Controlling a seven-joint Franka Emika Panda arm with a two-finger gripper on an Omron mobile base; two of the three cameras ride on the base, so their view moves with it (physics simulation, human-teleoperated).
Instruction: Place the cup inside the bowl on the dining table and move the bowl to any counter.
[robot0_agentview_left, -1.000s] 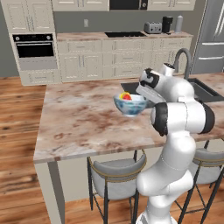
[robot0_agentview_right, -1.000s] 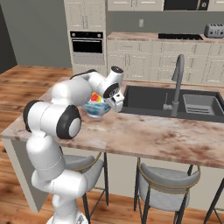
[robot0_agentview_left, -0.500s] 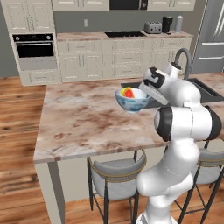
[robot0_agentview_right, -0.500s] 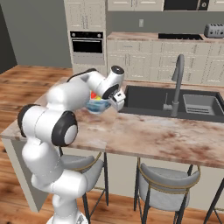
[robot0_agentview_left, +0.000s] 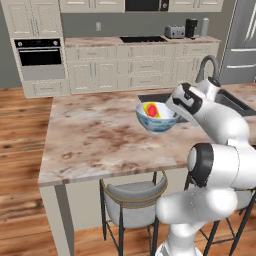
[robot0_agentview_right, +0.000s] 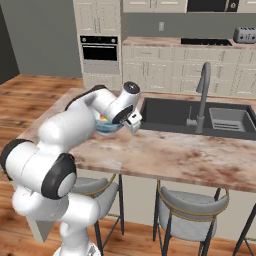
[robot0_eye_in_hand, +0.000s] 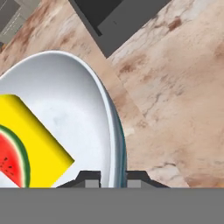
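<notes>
**Marbled island, bowl lifted at the sink's edge**

Marbled dining table (robot0_agentview_left: 95, 135) spreads left; a stool (robot0_agentview_left: 131, 202) tucks beneath. Above it hangs the bowl (robot0_agentview_left: 156, 120) — cup (robot0_agentview_left: 151, 109) lying inside — its rim pinched by the gripper (robot0_eye_in_hand: 112, 178). Just right: dark sink (robot0_agentview_right: 185, 112) and faucet (robot0_agentview_right: 202, 95), close by — nothing between.

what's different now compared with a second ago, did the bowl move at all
Yes. The bowl, pinched at its rim by the gripper, has been carried a little toward the sink side of the dining table and looks slightly higher above the top. Unchanged: the jaws stay closed on the rim, one finger inside and one outside, and the cup still lies inside the bowl. Nothing was let go.
</notes>
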